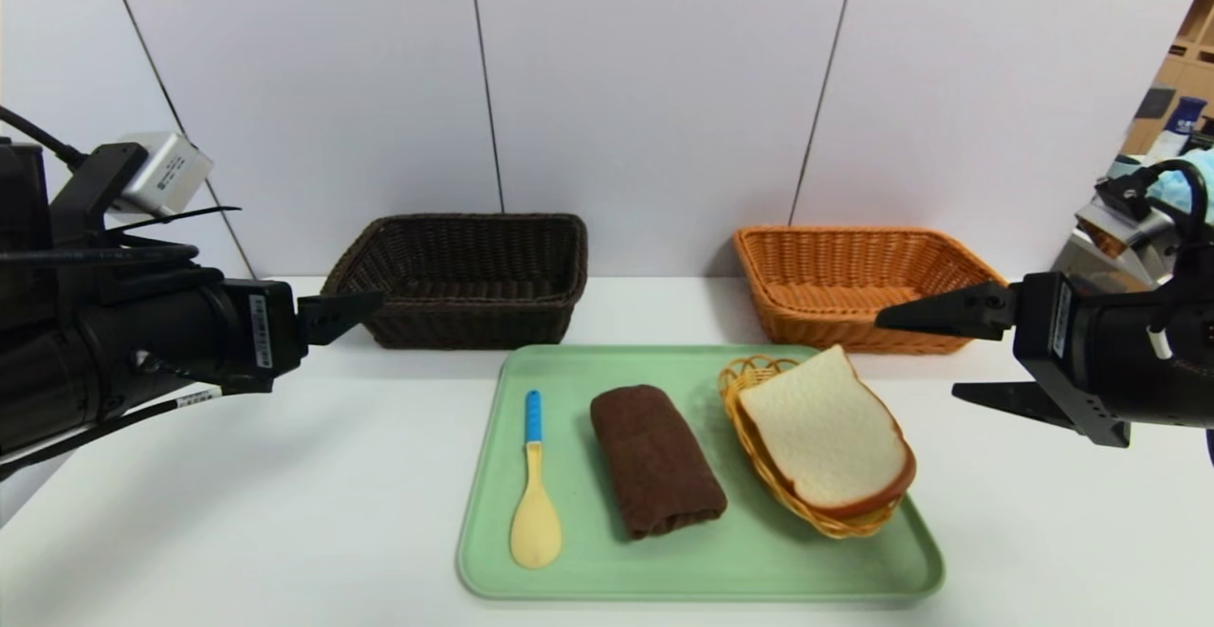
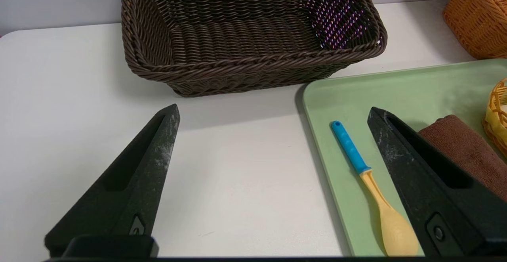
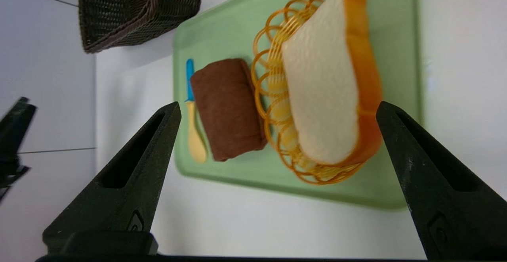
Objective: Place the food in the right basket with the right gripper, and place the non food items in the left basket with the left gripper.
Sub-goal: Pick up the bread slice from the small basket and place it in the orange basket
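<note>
The food, a thick slice of white toast, leans in a small yellow openwork basket on a green tray. A rolled brown towel and a blue-handled yellow spoon lie on the tray too. The left gripper hovers open and empty over the table left of the tray, facing the dark left basket. The right gripper hangs open and empty to the right of the toast, in front of the orange right basket.
Both large baskets stand against the white back wall and hold nothing. White table shows on both sides of the tray and in front of it. Shelving and clutter appear past the wall's right end.
</note>
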`<state>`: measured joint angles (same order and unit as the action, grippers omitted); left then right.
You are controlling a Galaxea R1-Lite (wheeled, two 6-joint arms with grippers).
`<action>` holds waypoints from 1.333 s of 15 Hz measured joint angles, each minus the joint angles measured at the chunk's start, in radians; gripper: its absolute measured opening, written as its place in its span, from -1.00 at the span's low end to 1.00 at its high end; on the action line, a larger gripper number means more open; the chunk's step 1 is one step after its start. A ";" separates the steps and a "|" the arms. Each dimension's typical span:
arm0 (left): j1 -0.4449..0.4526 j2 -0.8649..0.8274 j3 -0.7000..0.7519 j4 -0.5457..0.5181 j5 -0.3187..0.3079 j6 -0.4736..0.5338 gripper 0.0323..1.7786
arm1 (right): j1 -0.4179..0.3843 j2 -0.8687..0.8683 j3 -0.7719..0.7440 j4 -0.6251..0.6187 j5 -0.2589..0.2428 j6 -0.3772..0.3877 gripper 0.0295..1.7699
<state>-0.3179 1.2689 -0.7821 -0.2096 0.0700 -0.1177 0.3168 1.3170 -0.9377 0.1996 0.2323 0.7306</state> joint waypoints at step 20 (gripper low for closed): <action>-0.008 0.058 -0.008 -0.056 -0.003 -0.007 0.90 | -0.006 0.156 0.023 -0.001 -0.021 0.116 0.92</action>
<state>-0.3255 1.3268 -0.7898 -0.2660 0.0672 -0.1249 0.3113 1.4726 -0.9149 0.1981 0.2111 0.8462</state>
